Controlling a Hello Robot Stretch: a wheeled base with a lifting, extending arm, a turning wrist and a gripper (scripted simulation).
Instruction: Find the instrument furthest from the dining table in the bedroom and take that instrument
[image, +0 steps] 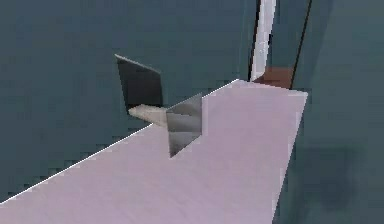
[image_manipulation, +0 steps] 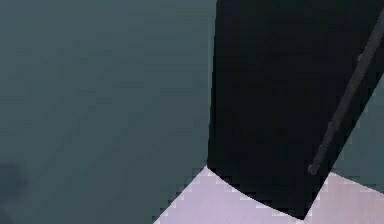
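A pale lilac floor (image: 230, 165) runs as a wedge up the forward view, narrowing toward a white-framed doorway (image: 268, 40) at the top right, with a patch of reddish-brown flooring (image: 276, 74) beyond it. A dark teal wall (image: 60, 80) bounds the wedge on the forward view's left, and another teal surface (image: 340, 140) bounds it on the right. Out from the left wall, above the floor, sticks a grey object (image: 165, 110): two flat upright panels joined by a beige bar. The floor to its right is bare up to the doorway. In the arm side view a tall black slab (image_manipulation: 270, 100) with a thin rod (image_manipulation: 345, 100) along it stands on the pale floor against a teal backdrop (image_manipulation: 100, 90). I cannot tell the gripper's state or where the instrument is.
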